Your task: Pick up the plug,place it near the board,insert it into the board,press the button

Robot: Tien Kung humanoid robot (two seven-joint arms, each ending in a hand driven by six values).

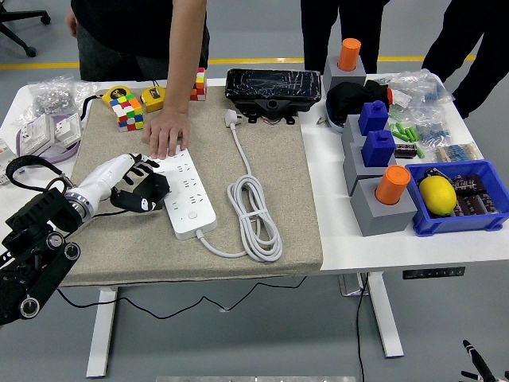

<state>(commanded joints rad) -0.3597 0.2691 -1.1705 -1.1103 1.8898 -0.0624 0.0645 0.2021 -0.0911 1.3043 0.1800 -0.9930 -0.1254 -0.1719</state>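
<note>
- The place looked like a robotics lab or test workshop, not a home.
- A white table (413, 239) on a metal height-adjustable frame stood on a bare grey floor (262, 32) marked with a yellow line (262, 60), as on an industrial floor.
- A beige mat (119, 239) covered part of the table as a work surface.
- Test props crowded the top: grey blocks with orange and blue pegs (383, 199), a blue bin (477, 219), bags of small parts (56, 95), a colour cube (127, 110) and a tape measure (116, 95).
- A black robot arm (36, 247) reached in while people stood along the far side; an office chair base (20, 28) showed at the corner.
</note>
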